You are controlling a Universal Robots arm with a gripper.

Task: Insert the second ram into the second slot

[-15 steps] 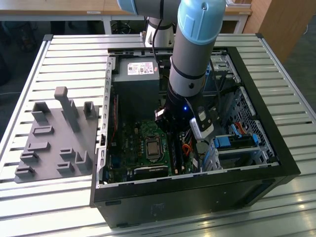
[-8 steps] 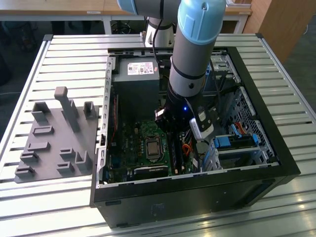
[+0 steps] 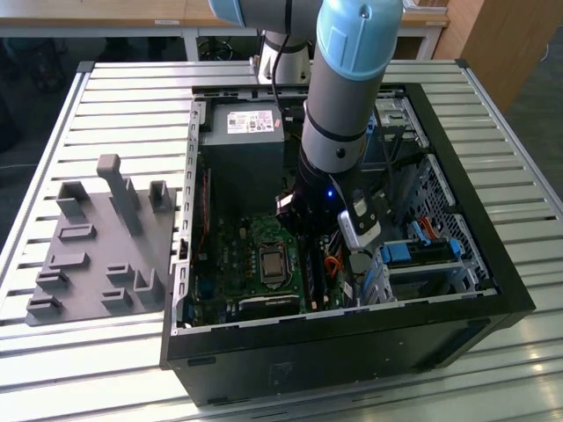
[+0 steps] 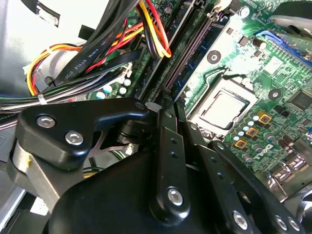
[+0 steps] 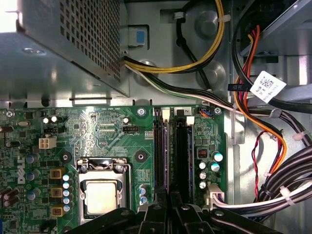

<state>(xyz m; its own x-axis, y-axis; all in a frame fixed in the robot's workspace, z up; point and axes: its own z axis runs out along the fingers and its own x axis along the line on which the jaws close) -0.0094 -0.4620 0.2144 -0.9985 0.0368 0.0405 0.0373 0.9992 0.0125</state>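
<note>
Black linkages of my pincer (image 5: 168, 212) hang over the two memory slots (image 5: 170, 151) near the motherboard (image 5: 87, 131) edge. Whether it grips anything, I cannot tell.

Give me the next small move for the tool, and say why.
Probably a slow, short press straight down. The black tool sits at the end of the two long black memory slots on the green motherboard, lined up with them, beside the silver processor socket. Whether a stick is fully seated there cannot be told, so go gently.
</note>
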